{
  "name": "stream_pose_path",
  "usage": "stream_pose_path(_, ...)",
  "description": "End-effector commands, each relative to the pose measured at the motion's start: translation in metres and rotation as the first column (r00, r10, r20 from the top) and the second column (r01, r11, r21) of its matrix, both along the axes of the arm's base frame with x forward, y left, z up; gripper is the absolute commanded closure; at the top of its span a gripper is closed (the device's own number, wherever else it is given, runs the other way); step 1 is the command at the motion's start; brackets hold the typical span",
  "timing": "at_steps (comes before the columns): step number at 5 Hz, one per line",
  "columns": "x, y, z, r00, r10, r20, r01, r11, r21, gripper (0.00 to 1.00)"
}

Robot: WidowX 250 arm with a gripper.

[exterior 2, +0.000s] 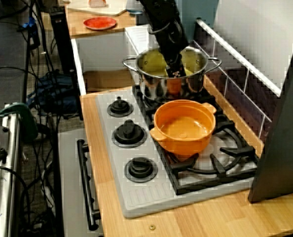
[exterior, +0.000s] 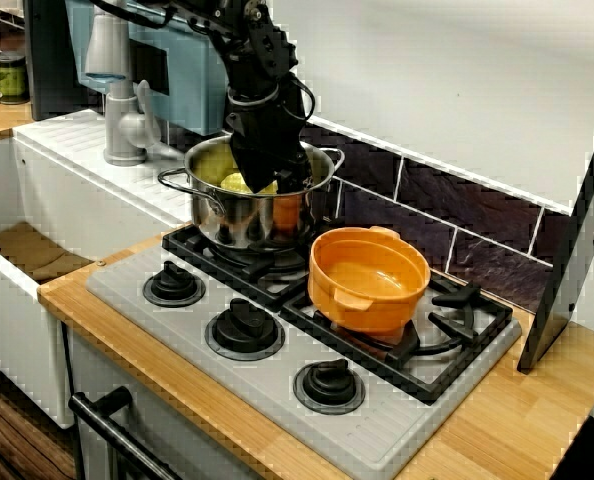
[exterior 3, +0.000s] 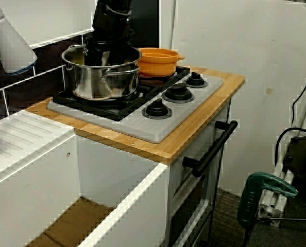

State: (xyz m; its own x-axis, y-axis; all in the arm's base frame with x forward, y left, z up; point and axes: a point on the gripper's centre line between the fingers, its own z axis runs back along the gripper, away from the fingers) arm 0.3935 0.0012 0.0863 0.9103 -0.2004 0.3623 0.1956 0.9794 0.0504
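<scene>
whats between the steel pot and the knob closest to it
Only the front strip of the black grate and a bit of grey stove top; nothing loose lies between steel pot and knob. The view from the front shows it.

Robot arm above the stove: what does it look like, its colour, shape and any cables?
The black jointed robot arm is built of chunky, boxy segments, with a dark cable looping beside its wrist. Its black tool is blocky too. No markings are legible.

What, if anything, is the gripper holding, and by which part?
It cannot be told: the gripper is down inside the steel pot beside a yellow thing, the grip itself hidden.
</scene>
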Motion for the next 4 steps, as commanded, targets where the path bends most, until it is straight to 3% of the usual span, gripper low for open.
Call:
stream_pose_path(1, 0.0073, 0.0089, 0.0065, 0.999, 0.024, 0.035, -0.025, 1.0, 0.015, 0.0)
stream_pose_path(4, 0.0065, 0.0129, 0.0092, 0.999, 0.043, 0.02, -0.043, 0.999, 0.012, 0.0)
